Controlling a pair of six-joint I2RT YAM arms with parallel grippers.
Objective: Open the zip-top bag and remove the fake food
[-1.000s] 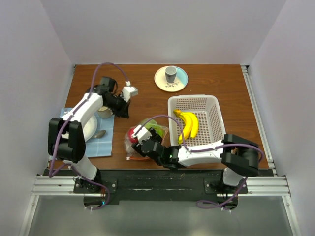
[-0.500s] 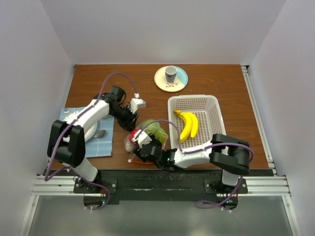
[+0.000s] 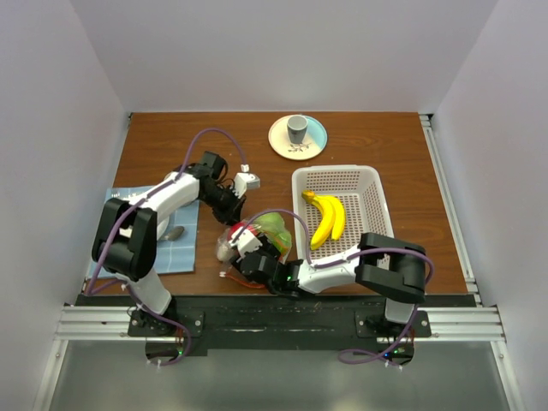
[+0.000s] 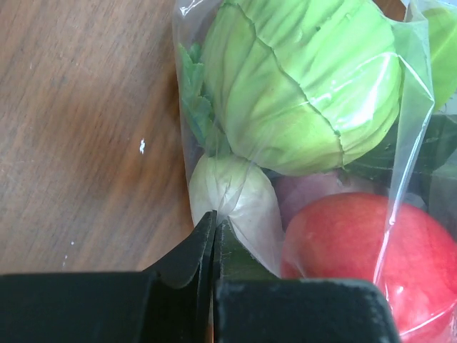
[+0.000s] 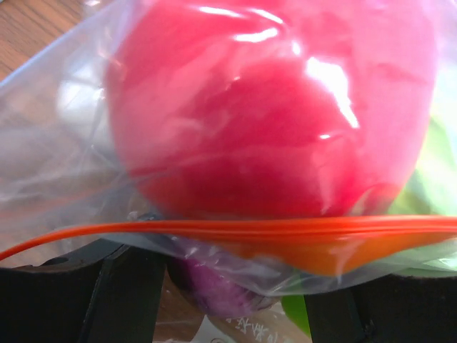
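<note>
While my left claw is clenched on the film of the bag, with the food directly ahead of it, the zip strip runs crosswise between my right claw's spread fingers; whether those grip, I cannot tell.

Just right of zip-top bag: white basket

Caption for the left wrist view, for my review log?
Left gripper, shut, pinches the zip-top bag at the cream piece; green cabbage and red fruit show through the film.
</note>
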